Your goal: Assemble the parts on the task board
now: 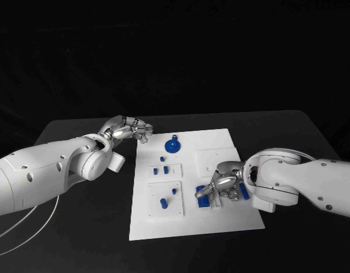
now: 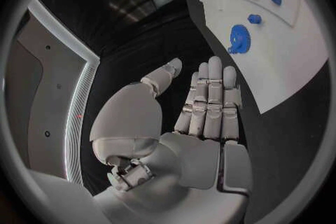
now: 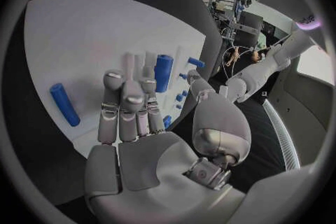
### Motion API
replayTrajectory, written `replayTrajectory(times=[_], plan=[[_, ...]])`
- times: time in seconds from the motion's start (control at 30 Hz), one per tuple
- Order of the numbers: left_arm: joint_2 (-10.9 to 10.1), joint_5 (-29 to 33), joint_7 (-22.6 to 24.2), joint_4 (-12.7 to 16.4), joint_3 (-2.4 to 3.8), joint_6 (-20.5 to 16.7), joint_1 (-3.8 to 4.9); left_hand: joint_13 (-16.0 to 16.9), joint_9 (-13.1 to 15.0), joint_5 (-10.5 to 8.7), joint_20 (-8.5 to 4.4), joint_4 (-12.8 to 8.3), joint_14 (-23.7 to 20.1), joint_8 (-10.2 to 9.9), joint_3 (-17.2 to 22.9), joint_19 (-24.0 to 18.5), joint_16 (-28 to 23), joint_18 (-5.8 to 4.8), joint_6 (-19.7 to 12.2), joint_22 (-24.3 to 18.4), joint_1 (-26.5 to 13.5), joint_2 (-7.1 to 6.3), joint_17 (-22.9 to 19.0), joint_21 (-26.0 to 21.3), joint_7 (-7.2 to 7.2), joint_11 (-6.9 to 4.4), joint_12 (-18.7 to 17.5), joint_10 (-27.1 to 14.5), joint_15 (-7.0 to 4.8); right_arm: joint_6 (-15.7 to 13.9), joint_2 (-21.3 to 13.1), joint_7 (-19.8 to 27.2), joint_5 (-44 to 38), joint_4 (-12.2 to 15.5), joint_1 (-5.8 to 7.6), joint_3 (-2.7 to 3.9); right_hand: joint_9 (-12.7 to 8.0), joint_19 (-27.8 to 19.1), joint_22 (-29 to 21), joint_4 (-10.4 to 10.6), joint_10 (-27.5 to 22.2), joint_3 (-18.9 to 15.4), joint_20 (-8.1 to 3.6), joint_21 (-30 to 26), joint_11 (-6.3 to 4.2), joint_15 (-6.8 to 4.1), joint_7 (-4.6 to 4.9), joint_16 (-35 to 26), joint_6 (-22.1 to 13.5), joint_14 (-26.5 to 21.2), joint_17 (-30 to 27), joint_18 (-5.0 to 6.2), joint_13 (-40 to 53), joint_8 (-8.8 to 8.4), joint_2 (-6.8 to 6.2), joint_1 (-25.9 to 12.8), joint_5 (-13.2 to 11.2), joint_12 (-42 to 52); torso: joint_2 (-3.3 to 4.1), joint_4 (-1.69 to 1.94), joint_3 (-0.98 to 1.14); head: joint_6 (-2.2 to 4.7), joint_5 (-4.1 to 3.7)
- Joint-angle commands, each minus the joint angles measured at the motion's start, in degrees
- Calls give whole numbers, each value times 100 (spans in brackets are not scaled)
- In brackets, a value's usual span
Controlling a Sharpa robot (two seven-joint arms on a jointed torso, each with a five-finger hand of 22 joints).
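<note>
Right hand [image 1: 226, 186] spread, empty, over task board [image 1: 216, 224] right edge, left hand [image 1: 128, 129] open beside it

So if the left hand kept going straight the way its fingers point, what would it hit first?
Probably the edge of the task board: the left hand points over bare black table toward it, with the blue gear just beyond. Depth is hard to judge.

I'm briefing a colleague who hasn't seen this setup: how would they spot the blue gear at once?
Start at the white task board in the middle of the black table. Go to its far edge, near the left hand: the blue gear lies there alone. It is round and toothed, while the other blue parts are small blocks and pegs nearer the robot.
</note>
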Motion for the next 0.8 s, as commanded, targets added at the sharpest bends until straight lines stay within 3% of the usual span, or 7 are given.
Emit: replayTrajectory(times=[0.03, 0.33, 0.43, 0.63, 0.8], plan=[[6, 31, 23, 7, 3, 69, 3, -6, -8, -25, 5, 26, 40, 25, 0, -4, -36, 96, -29, 10, -66, 7, 8, -29, 3, 5, -24, -37, 4, 19, 1, 134, -156, 6, -18, -9, -14, -1, 50, 0, -7, -36, -35, -32, -12, -22, -4, -1, -26, -7, 3, 212, -1, -15, -37, -61, -4, -26, -1, -1, 1, -5, 13], [7, 31, 20, 5, 3, 71, 3, -7, -9, -26, 4, 30, 41, 25, 0, -4, -40, 96, -31, 12, -67, 4, 13, -30, 3, 5, -24, -38, 4, 174, -89, 313, -232, 13, -19, -9, -14, 8, 40, -12, -5, -15, -50, -42, -16, -27, -7, -6, -26, -5, 2, 212, -4, -20, -35, -43, -2, -31, -1, -1, 1, -7, 15], [6, 31, 21, 2, 3, 69, 3, -7, -9, -26, 4, 30, 41, 25, 1, -4, -42, 96, -32, 12, -65, 4, 15, -31, 3, 5, -25, -39, 4, 174, -104, 362, -255, 27, -19, -9, -12, 21, 41, -308, -1, 25, -58, -40, -9, -17, -1, -12, -26, 4, 1, 211, -1, -29, 126, 290, 10, -29, -1, 2, 5, 5, 21], [11, 31, 30, -3, 3, 62, 3, -7, -10, -25, 3, 31, 43, 25, 4, -4, -46, 97, -34, 14, -60, 3, 21, -33, 3, 5, -25, -40, 3, -354, -283, 678, -258, 83, -19, -5, -26, 41, 26, -545, 6, -30, -10, -59, 12, 1, 20, -38, -32, 19, -14, 212, -8, -64, 274, 388, 58, -39, -1, -1, 2, 20, 14], [24, 31, 44, -5, 3, 63, 2, -7, -10, -25, 3, 31, 43, 25, 5, -4, -48, 98, -34, 15, -57, 2, 24, -33, 3, 5, -24, -40, 3, -457, -519, 968, -240, 0, 52, 44, -29, 58, 21, -650, 20, -20, 0, -65, 16, 7, 26, -46, -24, 32, -19, 212, -9, -74, 345, 449, 112, -32, -6, -3, 4, 57, -5]])
